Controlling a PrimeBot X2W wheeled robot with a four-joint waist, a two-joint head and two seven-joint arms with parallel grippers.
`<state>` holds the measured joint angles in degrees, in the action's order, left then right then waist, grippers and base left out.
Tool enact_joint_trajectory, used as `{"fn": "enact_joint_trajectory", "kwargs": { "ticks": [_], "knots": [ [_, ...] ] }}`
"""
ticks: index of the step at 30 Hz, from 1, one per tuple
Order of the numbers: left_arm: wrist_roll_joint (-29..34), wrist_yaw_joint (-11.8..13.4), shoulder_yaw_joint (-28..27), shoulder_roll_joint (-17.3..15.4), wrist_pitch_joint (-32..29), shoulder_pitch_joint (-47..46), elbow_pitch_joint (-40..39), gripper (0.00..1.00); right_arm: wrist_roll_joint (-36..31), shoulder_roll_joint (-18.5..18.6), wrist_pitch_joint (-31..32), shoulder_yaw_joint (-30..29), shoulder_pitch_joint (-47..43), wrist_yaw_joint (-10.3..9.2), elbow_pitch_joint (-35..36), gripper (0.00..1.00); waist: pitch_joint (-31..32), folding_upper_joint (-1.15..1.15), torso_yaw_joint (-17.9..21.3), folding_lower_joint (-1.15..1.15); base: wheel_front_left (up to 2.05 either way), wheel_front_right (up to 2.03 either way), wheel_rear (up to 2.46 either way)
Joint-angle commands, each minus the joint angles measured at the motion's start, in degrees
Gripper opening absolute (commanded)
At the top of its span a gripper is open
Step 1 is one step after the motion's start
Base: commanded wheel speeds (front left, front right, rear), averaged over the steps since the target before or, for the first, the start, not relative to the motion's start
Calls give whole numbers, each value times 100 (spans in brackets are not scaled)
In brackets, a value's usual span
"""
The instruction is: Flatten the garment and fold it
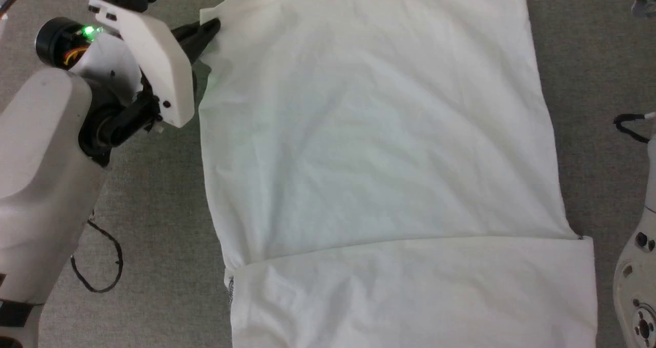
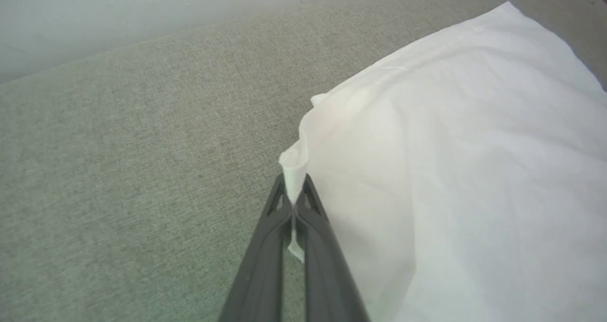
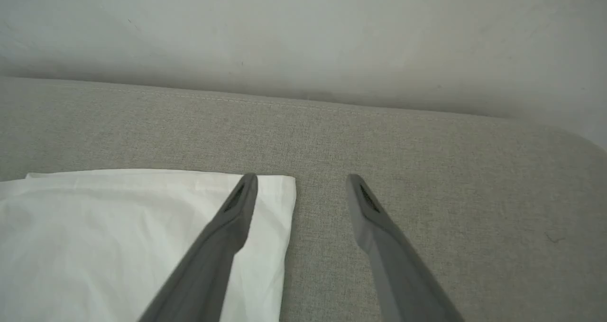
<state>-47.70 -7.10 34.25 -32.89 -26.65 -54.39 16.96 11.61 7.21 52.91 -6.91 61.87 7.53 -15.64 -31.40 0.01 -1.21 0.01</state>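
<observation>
I see a grey fabric-topped bench (image 1: pixel 154 194). The garment (image 1: pixel 379 148) is spread out on it right in front of me, white and a bit wrinkly, with a fold edge running straight across the part nearest me. My left arm (image 1: pixel 46 184) reaches forward along the garment's left side, wrist bent inward so the fingers (image 2: pixel 265 265) point at the far left corner. Left jaws are pinched tight on that corner, with a little roll of cloth poking up past the tips. Right jaws are spread wide at the far right corner, gripping nothing. One finger (image 3: pixel 223 236) is over the cloth and the other is over bare bench. A small black cable loop (image 1: pixel 100 266) lies by my left arm.
</observation>
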Motion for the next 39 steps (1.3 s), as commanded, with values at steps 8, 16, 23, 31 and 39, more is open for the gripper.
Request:
{"fn": "enact_joint_trajectory", "kwargs": {
  "ticks": [8,16,23,31,39],
  "knots": [
    [-118,-38,165,168,172,-394,-35,0,-610,-186,301,-148,-34,-4,-263,100,-656,-1,-450,-1,0,0,0],
    [-225,-38,330,220,328,-613,59,0,-949,-323,501,-383,-51,-4,-332,100,-919,-1,-594,-1,0,0,0],
    [-358,-38,444,196,451,-706,226,0,-952,-390,742,-414,-103,-4,-262,0,-931,-1,-610,-1,0,0,0],
    [-213,-38,314,71,1225,-859,378,0,-967,-377,-102,-396,-28,-4,-8,0,-649,-1,-522,-1,0,0,0],
    [227,83,84,-79,2299,-961,670,0,-832,-173,-879,-330,3,-4,-148,0,-123,-1,-337,-1,0,0,0]
  ]
}}
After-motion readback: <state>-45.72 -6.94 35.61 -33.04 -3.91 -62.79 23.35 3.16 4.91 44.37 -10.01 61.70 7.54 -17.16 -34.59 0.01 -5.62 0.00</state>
